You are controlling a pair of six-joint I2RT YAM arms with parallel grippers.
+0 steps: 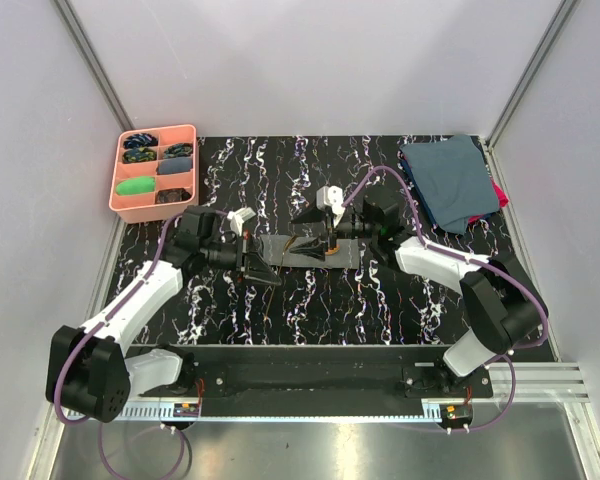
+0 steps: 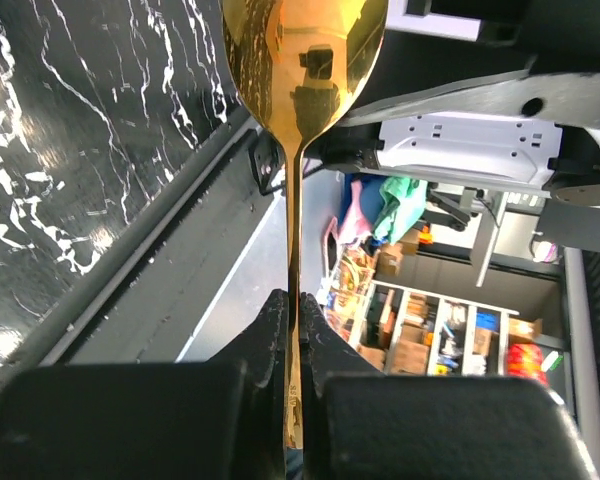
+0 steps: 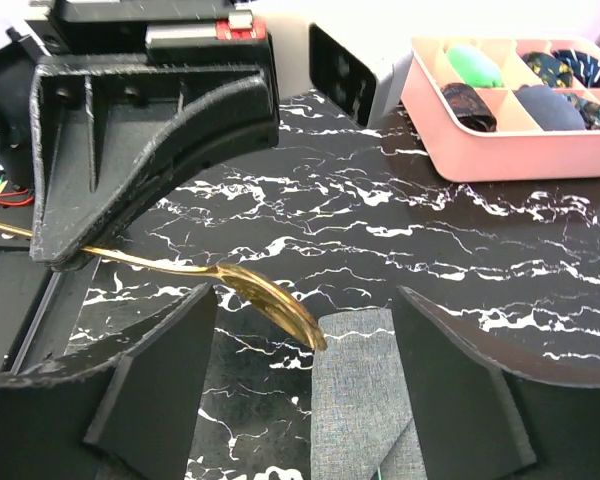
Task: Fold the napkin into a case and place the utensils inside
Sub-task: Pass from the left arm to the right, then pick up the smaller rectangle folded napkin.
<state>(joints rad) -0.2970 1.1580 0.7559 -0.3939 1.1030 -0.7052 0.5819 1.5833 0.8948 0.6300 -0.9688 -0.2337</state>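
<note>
Pinching one gold spoon (image 2: pixel 302 60) in left gripper (image 2: pixel 297 312), one grey napkin (image 3: pixel 360 400)

Shiny gold spoon (image 3: pixel 268 296) aloft, bowl at the edge of the folded grey napkin (image 3: pixel 355 400).

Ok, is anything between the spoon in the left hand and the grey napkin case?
Nothing visible. The spoon, pinched by the left hand, ends at the edge of the grey case; the open right hand is well above that case, fingers toward the spoon's bowl.
</note>
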